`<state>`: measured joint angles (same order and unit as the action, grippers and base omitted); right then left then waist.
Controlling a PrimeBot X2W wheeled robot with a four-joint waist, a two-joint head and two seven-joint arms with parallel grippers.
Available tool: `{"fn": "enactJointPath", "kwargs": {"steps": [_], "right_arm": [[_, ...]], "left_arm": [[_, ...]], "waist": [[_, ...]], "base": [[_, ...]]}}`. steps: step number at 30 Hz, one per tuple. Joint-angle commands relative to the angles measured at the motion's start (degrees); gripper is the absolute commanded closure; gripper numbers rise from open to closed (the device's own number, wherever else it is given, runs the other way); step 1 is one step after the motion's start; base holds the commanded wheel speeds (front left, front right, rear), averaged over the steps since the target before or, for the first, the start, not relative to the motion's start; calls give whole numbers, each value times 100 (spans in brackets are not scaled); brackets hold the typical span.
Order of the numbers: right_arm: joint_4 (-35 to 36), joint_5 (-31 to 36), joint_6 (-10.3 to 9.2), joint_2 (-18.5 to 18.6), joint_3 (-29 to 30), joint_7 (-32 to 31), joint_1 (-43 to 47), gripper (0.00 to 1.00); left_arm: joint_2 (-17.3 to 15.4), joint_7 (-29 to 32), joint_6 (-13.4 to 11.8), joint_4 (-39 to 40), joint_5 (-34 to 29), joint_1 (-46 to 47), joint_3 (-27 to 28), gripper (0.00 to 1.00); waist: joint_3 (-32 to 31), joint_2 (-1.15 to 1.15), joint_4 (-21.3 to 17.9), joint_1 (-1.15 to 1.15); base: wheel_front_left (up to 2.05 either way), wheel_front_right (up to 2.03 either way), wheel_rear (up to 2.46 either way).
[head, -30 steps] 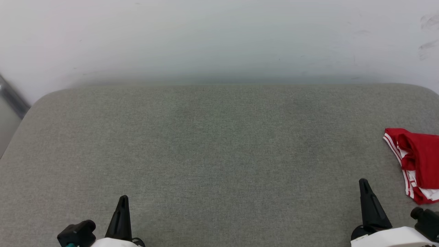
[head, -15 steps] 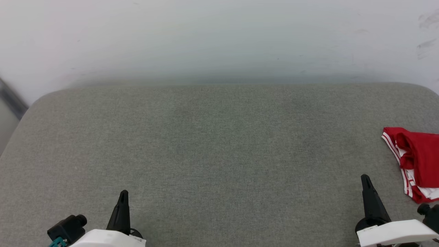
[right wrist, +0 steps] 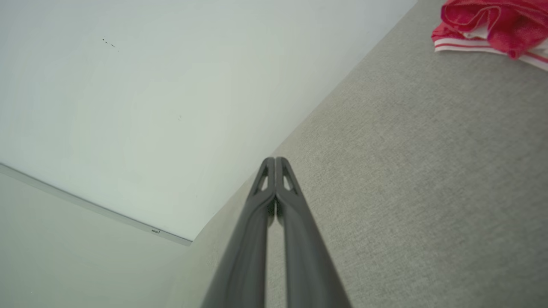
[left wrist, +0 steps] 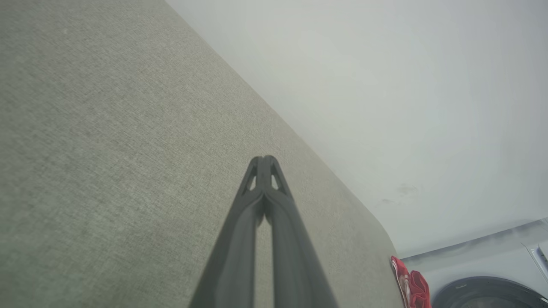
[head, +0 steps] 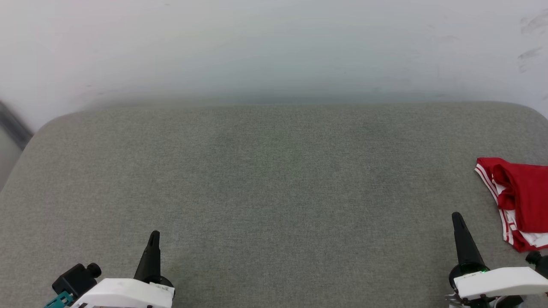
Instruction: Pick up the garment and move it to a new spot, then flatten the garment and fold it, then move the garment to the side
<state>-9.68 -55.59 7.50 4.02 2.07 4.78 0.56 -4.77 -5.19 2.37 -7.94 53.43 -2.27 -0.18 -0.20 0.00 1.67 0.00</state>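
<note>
The garment [head: 520, 199], red with white striped trim, lies folded at the far right of the grey padded table [head: 274, 179], cut off by the head view's edge. It also appears at the top right of the right wrist view as the garment [right wrist: 492, 21] and tiny at the bottom right of the left wrist view as the garment [left wrist: 409, 284]. My right gripper [head: 457, 218] is shut and empty, low at the right, a short way left of the cloth. At the lower left, my left gripper [head: 154, 236] is shut with nothing in it, its tips touching [left wrist: 265, 160].
A pale wall [head: 274, 47] rises behind the table's rounded far edge. A dark round appliance door [left wrist: 492, 293] sits beyond the table's right end in the left wrist view. A grey rail [head: 13, 124] runs at the far left.
Both arms have crept forward, more of their white forearms showing at the bottom edge. The garment has not moved on the table; the head view shifted slightly.
</note>
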Motion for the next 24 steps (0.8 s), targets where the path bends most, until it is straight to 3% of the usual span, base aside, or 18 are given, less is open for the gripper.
{"fn": "enactJointPath", "kwargs": {"steps": [1, 24], "right_arm": [[28, -194, 0, 48, 21, -42, -149, 100], [-147, -1608, -1, 45, 110, -402, -366, 100]], "left_arm": [[-34, 43, 39, 23, 195, 139, 32, 100], [-25, 401, 235, -215, 1713, 430, 182, 100]], "waist": [[1, 0, -3, 0], [13, 0, -55, 0]], "base": [[0, 0, 0], [0, 0, 0]]}}
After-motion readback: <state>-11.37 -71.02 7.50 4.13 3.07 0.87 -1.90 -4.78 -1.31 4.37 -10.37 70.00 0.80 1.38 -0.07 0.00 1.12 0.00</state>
